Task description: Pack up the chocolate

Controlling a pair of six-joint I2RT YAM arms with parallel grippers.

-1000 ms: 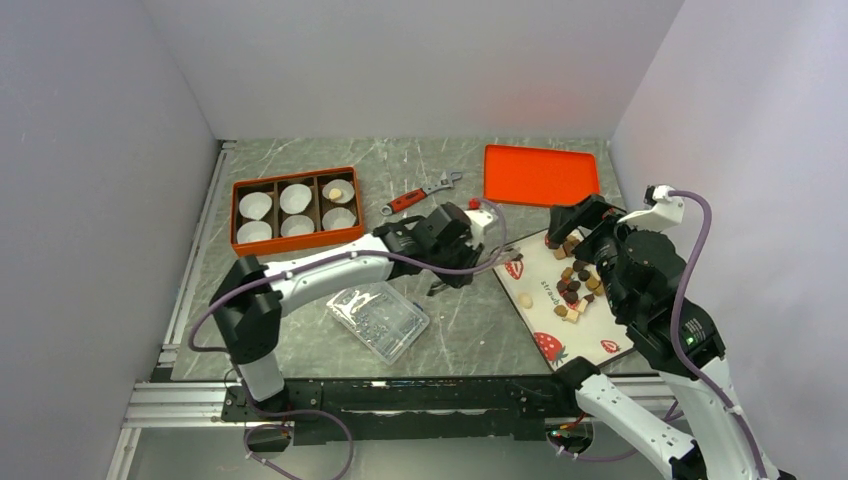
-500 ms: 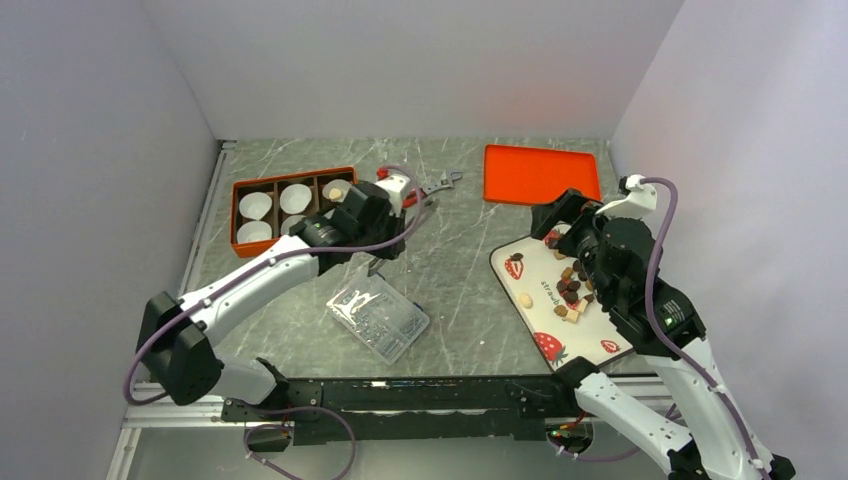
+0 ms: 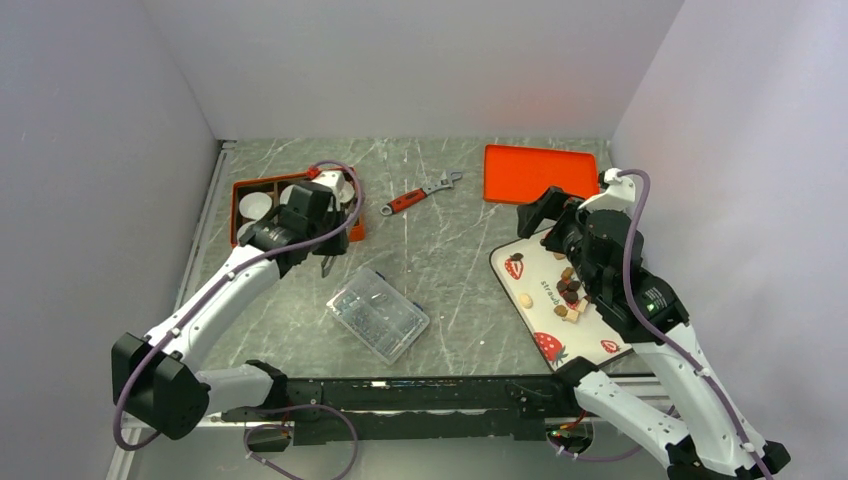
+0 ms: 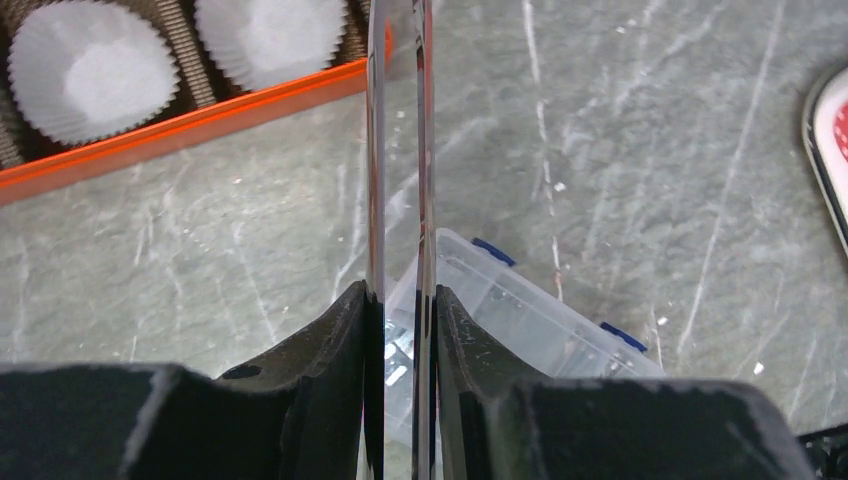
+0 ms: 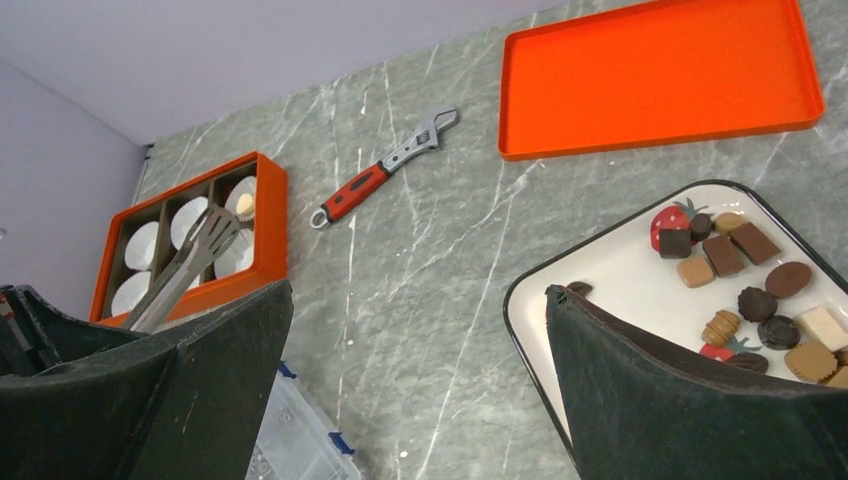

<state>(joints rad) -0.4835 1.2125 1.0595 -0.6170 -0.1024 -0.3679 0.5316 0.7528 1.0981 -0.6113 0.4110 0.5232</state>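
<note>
— Why's the left claw [image 4: 400, 300] squeezed on those tongs [image 5: 190, 262]?
— Likely to reach the paper cups [image 4: 90, 65] in the box [image 5: 276, 230]; whether the tongs carry anything, I can't tell.
— And the chocolate [image 5: 722, 255]?
— On the plate [image 5: 610, 280], by the wide-open, empty right claw [image 5: 417, 300].

- Worktop [image 3: 450, 250]: grey, marbled.
- 10 o'clock: orange compartment box [image 3: 236, 210].
- 12 o'clock: red-handled wrench [image 3: 420, 191].
- 1 o'clock: orange tray [image 3: 535, 172].
- 4 o'clock: strawberry-print plate [image 3: 520, 285].
- 7 o'clock: clear plastic case [image 3: 378, 314].
</note>
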